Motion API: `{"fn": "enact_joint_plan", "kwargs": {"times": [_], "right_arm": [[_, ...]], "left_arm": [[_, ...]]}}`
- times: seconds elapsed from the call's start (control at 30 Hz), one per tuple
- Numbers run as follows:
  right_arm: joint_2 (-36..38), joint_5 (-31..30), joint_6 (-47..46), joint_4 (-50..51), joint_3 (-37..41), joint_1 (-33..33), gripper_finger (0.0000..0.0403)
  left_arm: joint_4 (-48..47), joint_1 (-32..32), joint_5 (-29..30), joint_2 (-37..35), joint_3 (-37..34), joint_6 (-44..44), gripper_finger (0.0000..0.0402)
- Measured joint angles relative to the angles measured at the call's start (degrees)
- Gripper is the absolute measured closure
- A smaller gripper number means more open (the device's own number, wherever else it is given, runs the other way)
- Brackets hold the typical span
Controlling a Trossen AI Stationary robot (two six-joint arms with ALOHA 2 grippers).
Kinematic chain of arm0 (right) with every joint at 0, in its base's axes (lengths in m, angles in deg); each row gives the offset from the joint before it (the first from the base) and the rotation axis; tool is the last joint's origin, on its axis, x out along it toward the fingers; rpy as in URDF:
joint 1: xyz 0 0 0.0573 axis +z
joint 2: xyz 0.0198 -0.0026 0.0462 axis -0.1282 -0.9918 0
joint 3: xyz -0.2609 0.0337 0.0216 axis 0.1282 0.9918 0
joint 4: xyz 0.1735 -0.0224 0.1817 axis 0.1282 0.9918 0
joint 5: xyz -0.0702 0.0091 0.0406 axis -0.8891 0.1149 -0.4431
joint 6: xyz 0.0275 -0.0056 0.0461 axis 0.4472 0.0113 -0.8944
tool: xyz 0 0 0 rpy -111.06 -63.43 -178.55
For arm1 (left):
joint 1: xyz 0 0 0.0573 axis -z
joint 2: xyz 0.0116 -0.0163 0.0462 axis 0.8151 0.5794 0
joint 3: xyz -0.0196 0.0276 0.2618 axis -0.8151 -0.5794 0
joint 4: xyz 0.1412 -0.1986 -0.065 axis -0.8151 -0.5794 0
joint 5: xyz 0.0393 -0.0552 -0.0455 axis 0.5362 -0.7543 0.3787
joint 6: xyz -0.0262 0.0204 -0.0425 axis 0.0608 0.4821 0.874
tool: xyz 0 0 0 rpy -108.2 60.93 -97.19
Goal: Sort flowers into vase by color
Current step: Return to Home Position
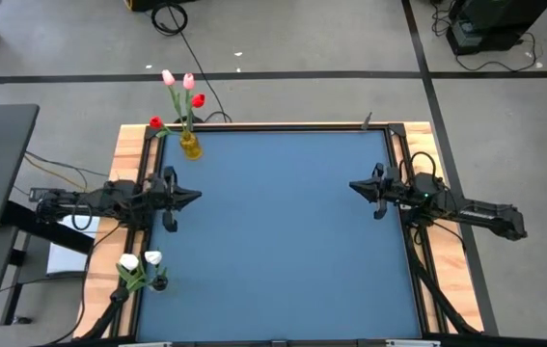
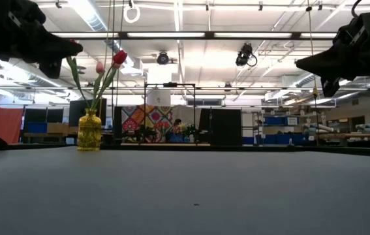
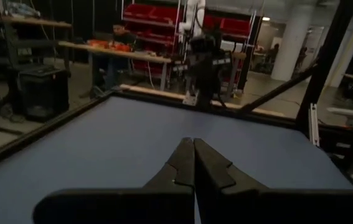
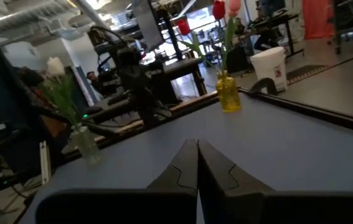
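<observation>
A yellow vase (image 1: pixel 190 146) stands at the table's far left corner, holding red and pink tulips (image 1: pixel 182 87); one red bud (image 1: pixel 155 122) droops to its left. It shows too in the low view (image 2: pixel 89 130) and the right wrist view (image 4: pixel 228 93). A clear vase (image 1: pixel 157 280) with white tulips (image 1: pixel 141 261) stands at the near left edge, also seen in the right wrist view (image 4: pixel 86 145). My left gripper (image 1: pixel 197 197) hovers at the left edge, shut and empty (image 3: pixel 193 162). My right gripper (image 1: pixel 353 186) hovers at the right edge, shut and empty (image 4: pixel 197 163).
The blue mat (image 1: pixel 283 231) lies between the two grippers. A black frame rail (image 1: pixel 408 222) runs along the table's sides. Beyond the far edge lie floor cables (image 1: pixel 169 17). In the left wrist view a person sits at a bench (image 3: pixel 119 32) behind the table.
</observation>
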Motion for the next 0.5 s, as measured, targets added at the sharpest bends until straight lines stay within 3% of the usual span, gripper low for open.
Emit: {"fn": "enact_joint_plan", "kwargs": {"times": [0.27, 0.5], "right_arm": [[1.5, 0.2, 0.5, 2.6, 0.0, -0.3, 0.0395], [1.4, -4.9, 4.1, 2.5, 0.0, -0.3, 0.0394]], "left_arm": [[-5.7, 0.0, 1.7, 0.0, 0.0, -0.5, 0.0401], [-2.0, 0.0, 1.7, -0.1, -2.0, -0.2, 0.0401]]}}
